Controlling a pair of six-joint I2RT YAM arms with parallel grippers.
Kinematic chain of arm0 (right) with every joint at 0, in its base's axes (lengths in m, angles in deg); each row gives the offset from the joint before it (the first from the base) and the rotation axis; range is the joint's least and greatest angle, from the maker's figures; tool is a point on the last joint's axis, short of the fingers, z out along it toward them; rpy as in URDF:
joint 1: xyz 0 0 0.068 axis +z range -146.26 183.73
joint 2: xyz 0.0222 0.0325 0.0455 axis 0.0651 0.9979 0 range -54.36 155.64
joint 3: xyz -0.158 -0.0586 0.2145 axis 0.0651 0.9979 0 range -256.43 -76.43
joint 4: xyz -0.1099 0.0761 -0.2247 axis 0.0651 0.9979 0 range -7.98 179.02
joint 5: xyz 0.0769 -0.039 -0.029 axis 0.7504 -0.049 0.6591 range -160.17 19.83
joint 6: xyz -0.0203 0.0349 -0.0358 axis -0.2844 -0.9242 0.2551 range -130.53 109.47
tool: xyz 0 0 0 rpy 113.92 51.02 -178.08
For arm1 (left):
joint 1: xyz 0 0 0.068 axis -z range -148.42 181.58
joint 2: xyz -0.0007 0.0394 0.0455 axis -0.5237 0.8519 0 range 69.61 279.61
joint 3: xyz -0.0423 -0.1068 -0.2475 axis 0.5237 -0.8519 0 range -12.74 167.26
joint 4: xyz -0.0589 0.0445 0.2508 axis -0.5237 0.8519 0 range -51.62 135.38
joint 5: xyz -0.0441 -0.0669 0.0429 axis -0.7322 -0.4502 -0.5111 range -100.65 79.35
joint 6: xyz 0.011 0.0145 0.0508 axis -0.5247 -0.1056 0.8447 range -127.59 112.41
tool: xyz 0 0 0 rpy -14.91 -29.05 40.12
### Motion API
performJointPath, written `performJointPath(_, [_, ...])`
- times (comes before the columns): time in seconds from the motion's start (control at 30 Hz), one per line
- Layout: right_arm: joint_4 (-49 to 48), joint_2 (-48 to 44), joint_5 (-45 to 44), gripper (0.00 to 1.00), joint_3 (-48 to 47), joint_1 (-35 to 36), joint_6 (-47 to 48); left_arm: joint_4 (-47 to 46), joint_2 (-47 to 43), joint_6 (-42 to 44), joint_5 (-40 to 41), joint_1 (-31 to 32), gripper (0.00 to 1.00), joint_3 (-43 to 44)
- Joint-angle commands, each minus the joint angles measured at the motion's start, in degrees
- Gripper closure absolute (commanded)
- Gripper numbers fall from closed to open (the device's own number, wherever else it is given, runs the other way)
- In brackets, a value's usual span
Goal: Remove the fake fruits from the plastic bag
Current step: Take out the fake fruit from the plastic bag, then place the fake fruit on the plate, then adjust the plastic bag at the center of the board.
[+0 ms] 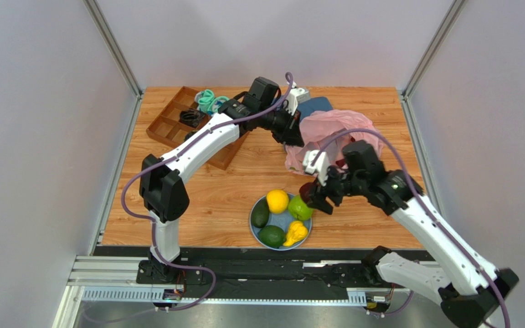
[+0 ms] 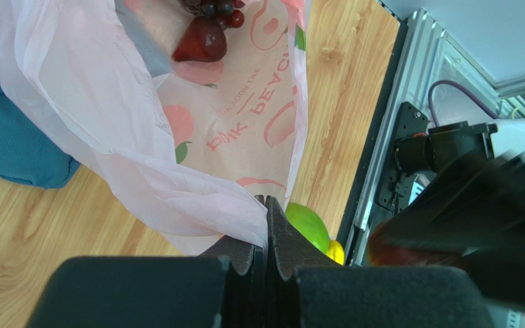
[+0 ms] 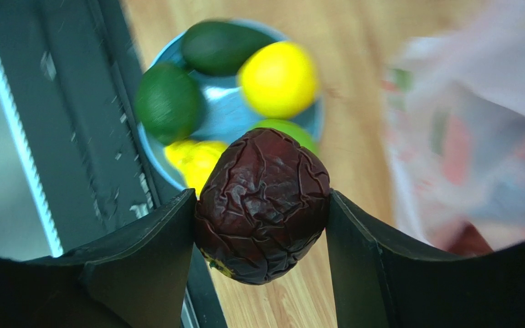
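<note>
1. Plate (image 1: 282,221) sat near-centre on the bench (image 1: 231,184).
2. On it lay the citrus (image 1: 277,201) at the back, apple (image 1: 299,208) to its right, left avocado (image 1: 260,214), front avocado (image 1: 271,236), and knobbly yellow fruit front-right.
3. Right jaws gripped the held fruit (image 3: 262,205) just right of the plate, near the plastic bag (image 1: 334,126).
4. That plastic bag lay far right, its left edge pinched in the left jaws, grape bunch (image 2: 214,7) inside.
5. Cloth (image 1: 315,104) lay behind it; tray (image 1: 176,123) far left, coiled teal cord at its far edge.

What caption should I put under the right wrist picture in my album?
Right gripper holds a wrinkly dark red fruit near the plate, with the pink bag beside.
</note>
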Motion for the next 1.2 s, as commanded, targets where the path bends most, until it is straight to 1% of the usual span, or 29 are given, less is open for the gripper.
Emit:
performJointPath(0.0, [-6.0,7.7,-0.9,0.58,2.7,7.5,7.8,-2.7,0.2,-2.7,-1.4,-0.3,1.00,-0.5])
performJointPath(0.03, [-7.2,8.8,-1.0,0.58,3.2,10.0,8.7,-2.5,0.1,-2.5,-1.0,-0.4,1.00,-0.6])
performJointPath(0.1, [-10.4,12.1,-1.6,0.59,3.9,12.7,10.5,-1.5,0.0,-1.5,-0.3,-0.4,1.00,-0.7])
performJointPath(0.13, [-11.4,12.9,-2.1,0.58,4.2,15.5,11.9,-1.2,-0.3,-1.1,0.0,-0.6,1.00,-1.0])
performJointPath(0.2, [-14.8,14.4,-3.2,0.57,5.4,17.6,13.0,-1.2,-1.0,-0.7,0.5,-0.7,1.00,-1.7])
performJointPath(0.3, [-17.0,16.4,-4.3,0.54,7.4,20.4,15.2,-1.9,-2.8,-0.7,0.4,-0.6,1.00,-3.8])
performJointPath(0.33, [-17.0,17.0,-4.5,0.50,7.8,20.9,15.8,-2.0,-3.6,-0.6,0.4,-0.7,1.00,-4.7])
performJointPath(0.4, [-17.0,17.7,-4.2,0.38,8.9,21.0,16.1,-2.3,-4.3,-0.4,0.7,-0.7,1.00,-5.6])
performJointPath(0.47, [-17.4,17.8,-4.6,0.00,9.2,21.0,15.7,-2.2,-5.2,0.4,1.4,-0.6,1.00,-6.0])
performJointPath(0.57, [-16.6,16.8,-7.5,0.00,6.6,21.1,13.6,-1.8,-6.1,1.0,1.8,-0.7,1.00,-6.1])
performJointPath(0.6, [-15.9,16.3,-8.1,0.00,4.3,20.9,12.9,-1.8,-6.1,1.0,1.8,-0.6,1.00,-6.0])
performJointPath(0.73, [-10.0,12.3,-12.9,0.00,-2.6,20.8,9.2,-1.4,-5.4,0.5,0.8,-0.9,1.00,-4.9])
performJointPath(0.77, [-7.5,10.0,-15.7,0.00,-3.8,20.7,7.9,-1.2,-5.2,0.4,0.7,-0.9,1.00,-4.8])
performJointPath(0.83, [-6.0,7.3,-17.3,0.00,-5.8,18.5,7.2,-1.2,-5.0,-0.1,0.1,-1.0,1.00,-4.6])
performJointPath(0.87, [-5.8,4.5,-20.5,0.00,-5.9,17.5,6.5,-1.4,-4.9,-0.3,-0.2,-1.1,1.00,-4.6])
performJointPath(0.97, [-5.8,2.2,-24.5,0.00,-5.3,11.1,4.3,-1.8,-4.8,-1.2,-1.2,-1.4,1.00,-4.4])
performJointPath(1.0, [-6.2,2.1,-24.9,0.00,-5.1,6.5,2.5,-1.8,-4.7,-1.7,-1.3,-1.6,1.00,-4.1])
performJointPath(1.03, [-6.7,2.2,-25.2,0.00,-5.0,3.7,1.0,-1.7,-4.8,-1.8,-1.6,-1.7,1.00,-4.0])
performJointPath(1.07, [-8.3,2.8,-24.3,0.00,-5.2,-2.1,-0.3,-1.8,-4.8,-2.0,-1.8,-1.6,1.00,-3.8])
performJointPath(1.1, [-8.7,4.6,-23.1,0.00,-5.7,-4.9,-1.5,-1.9,-5.1,-2.2,-2.1,-1.7,1.00,-3.8])
performJointPath(1.17, [-11.0,7.4,-22.0,0.05,-6.8,-10.2,-3.2,-2.0,-5.4,-2.5,-3.1,-1.7,1.00,-4.5])
